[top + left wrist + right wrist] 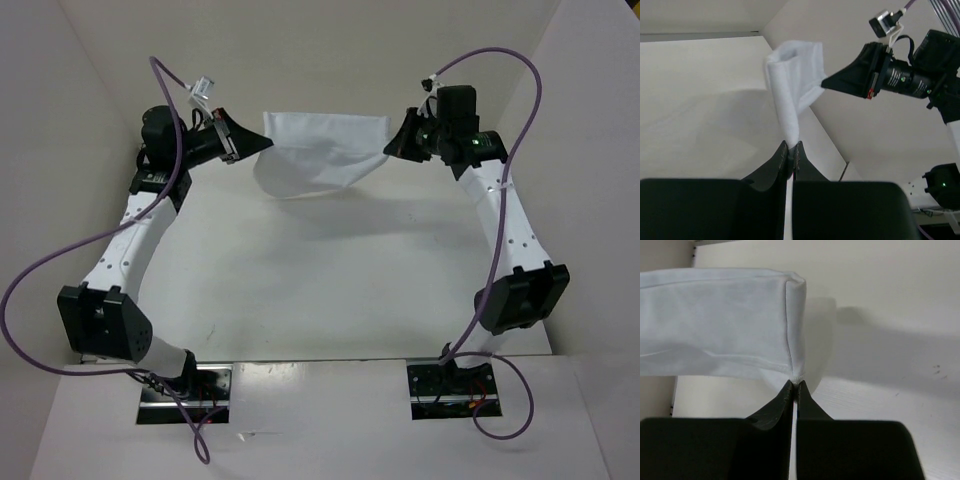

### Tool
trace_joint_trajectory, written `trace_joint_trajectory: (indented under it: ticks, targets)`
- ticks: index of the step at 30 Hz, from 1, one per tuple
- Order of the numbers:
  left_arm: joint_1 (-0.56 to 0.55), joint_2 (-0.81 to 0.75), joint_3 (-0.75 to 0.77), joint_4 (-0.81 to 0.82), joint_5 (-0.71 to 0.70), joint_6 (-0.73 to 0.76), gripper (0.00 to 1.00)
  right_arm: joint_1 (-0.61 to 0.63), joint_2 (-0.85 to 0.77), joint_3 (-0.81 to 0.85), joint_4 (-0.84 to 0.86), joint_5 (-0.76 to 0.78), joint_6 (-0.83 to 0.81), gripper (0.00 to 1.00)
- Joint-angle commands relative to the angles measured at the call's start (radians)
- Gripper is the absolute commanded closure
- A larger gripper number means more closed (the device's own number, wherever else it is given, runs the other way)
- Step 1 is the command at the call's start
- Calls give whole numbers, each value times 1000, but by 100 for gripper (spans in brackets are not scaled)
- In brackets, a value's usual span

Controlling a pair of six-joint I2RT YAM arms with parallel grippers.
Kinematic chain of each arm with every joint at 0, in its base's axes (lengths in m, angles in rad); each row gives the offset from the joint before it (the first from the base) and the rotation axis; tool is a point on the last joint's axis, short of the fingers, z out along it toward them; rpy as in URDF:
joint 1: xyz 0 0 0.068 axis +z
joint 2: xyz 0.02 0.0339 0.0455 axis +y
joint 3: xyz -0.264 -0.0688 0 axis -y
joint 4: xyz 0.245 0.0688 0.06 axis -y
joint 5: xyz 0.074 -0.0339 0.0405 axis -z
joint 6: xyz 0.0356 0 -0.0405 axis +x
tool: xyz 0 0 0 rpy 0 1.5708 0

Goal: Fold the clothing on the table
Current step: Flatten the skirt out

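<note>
Clothing [320, 155] hangs pinched between left hand [267, 143] and right hand [390, 150].

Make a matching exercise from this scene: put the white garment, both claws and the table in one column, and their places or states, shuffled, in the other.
Column one:
1. thin white fabric garment
2. left black claw
3. right black claw
4. matte white table

Column two:
A. shut on the garment's right-hand end in the overhead view
B. lies flat below the hanging cloth
C. hangs sagging between two grips
D. shut on the garment's left-hand end in the overhead view

Pairs: 1-C, 2-D, 3-A, 4-B
</note>
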Motion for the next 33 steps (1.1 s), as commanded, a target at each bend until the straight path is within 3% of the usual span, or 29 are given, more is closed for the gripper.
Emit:
trace_joint_trajectory:
  ticks: [1, 2, 3, 5, 7, 8, 11, 13, 16, 22, 27, 30, 33]
  targets:
    - [7, -71, -15, -17, 121, 27, 100, -6, -70, 39, -15, -135, -61, 100]
    - [7, -108, -24, -17, 121, 54, 100, -6, -96, 27, -6, -33, -31, 100]
    - [16, -120, -24, -42, 112, 74, 100, -6, -96, 16, -6, -32, -44, 100]
    - [16, -130, -24, -107, 76, 123, 100, -6, -105, 16, -15, -242, -118, 100]
    - [41, -120, -24, -107, 76, 123, 100, -6, -116, -10, -15, -127, -51, 100]
    - [41, -111, -11, -107, 67, 123, 100, -6, -116, -31, -6, 14, -32, 100]
    - [64, -53, 47, -127, 26, 123, 100, -57, -73, -31, -6, -148, -84, 100]
    - [74, 7, 83, -127, 26, 112, 100, -57, -53, -31, -6, -43, -35, 100]
    - [74, 88, 140, -127, 26, 112, 100, -69, 8, -13, 14, -121, -57, 100]
    - [84, 255, 281, -116, 26, 94, 100, -69, 134, 146, 23, -94, -67, 100]
    - [94, 331, 484, -196, 36, 94, 100, -69, 192, 347, 0, -94, -77, 100]
    - [94, 305, 403, -193, 36, 120, 100, -69, 180, 310, 2, -104, -77, 100]
    - [94, 233, 238, -132, 26, 120, 100, -51, 117, 53, 51, -114, -77, 100]
